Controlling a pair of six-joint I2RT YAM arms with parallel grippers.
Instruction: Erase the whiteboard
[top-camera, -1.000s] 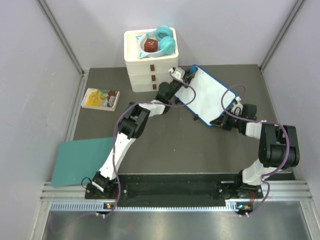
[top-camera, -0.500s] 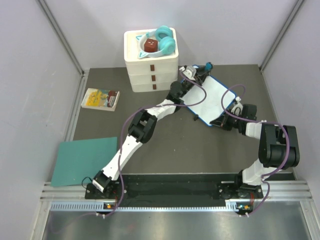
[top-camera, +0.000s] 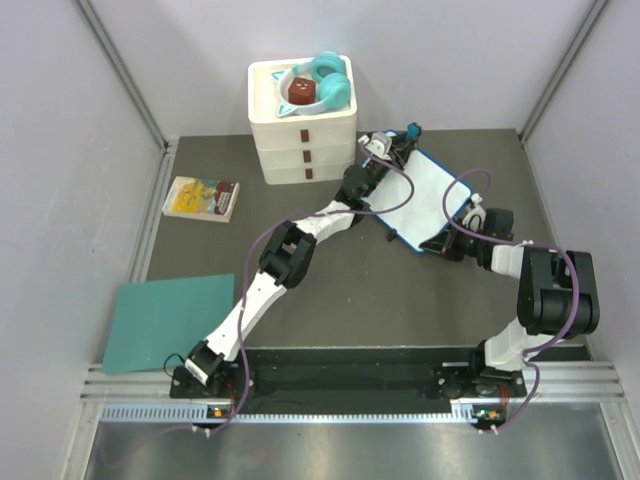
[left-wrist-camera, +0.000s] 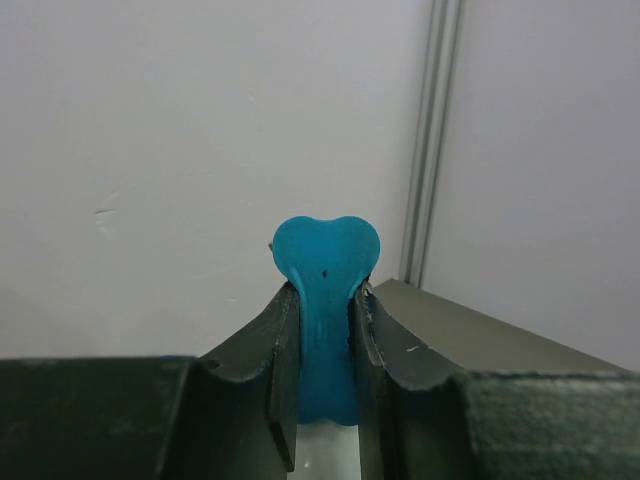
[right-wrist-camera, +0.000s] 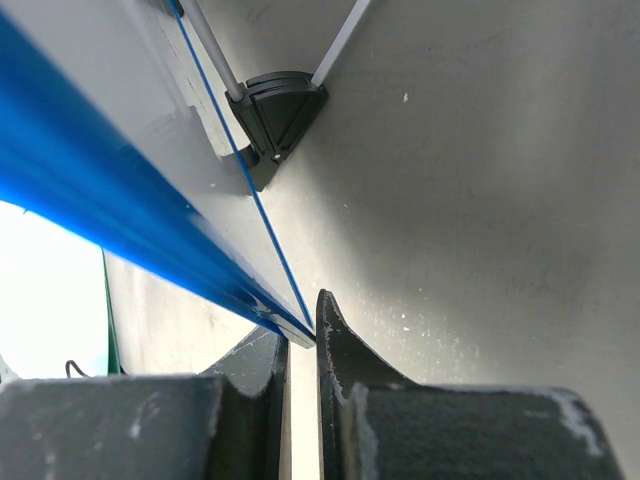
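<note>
Top view, board: The board (top-camera: 428, 192) sits askew at the far right of the table (top-camera: 330, 280), just right of the drawer box (top-camera: 300, 130). We cannot tell from here whether it lies flat.
Top view, arms: The right gripper (top-camera: 458, 232) is at the board's near right corner. The left gripper (top-camera: 398, 143) is at its far corner, with a blue eraser (top-camera: 411, 131) poking out.
Left wrist, jaws: They are nearly closed, clamped on the eraser's narrow stem, and its heart-shaped head stands clear above them.
Right wrist, jaws: They are all but closed, pinching the blue rim (right-wrist-camera: 110, 225) edge-on. A black foot (right-wrist-camera: 280, 105) shows on the board's underside.
Handling: We judge the board light, thin and stiff, with a slick rim.
Hold: We think a one-corner pinch may let the board pivot under a wipe, so we would grip deep on the rim and press lightly.
</note>
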